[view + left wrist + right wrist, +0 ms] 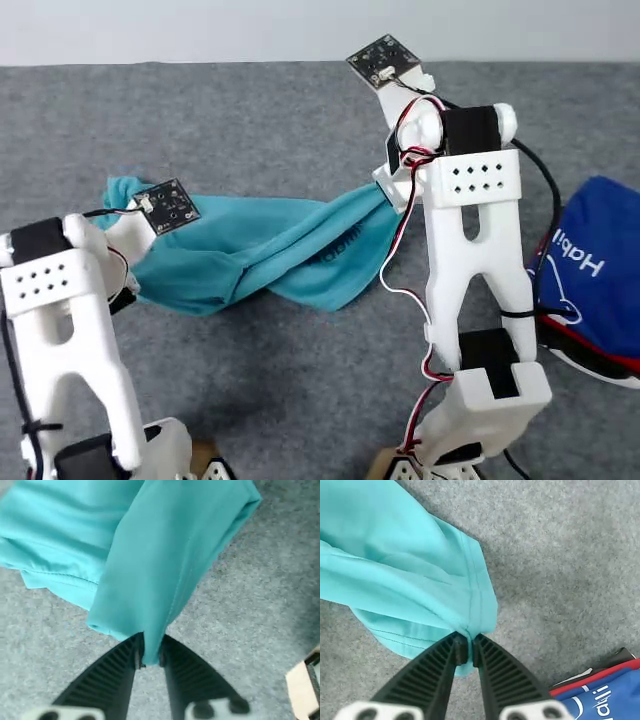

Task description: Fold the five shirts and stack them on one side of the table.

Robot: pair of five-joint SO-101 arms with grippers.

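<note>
Grey felt tabletop (250, 380) carries a twisted teal cloth shirt (270, 255), its long axis running from 9 o'clock to 2 o'clock in the high view. Left gripper (149, 655) pinches the 9 o'clock end and right gripper (468, 647) pinches the 2 o'clock end, so neither arm is nearer.

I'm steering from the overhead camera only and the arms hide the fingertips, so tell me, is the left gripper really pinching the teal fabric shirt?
Observer: Yes. The left wrist view has the left gripper shut on a folded edge of the teal fabric shirt.
Operator: And the right one?
Observer: The right gripper is shut on a stitched hem corner of the same shirt.
Operator: Is that hem touching anything beside it?
Observer: No. Bare grey felt table cover lies between the hem and the blue fabric shirt with a red edge.
</note>
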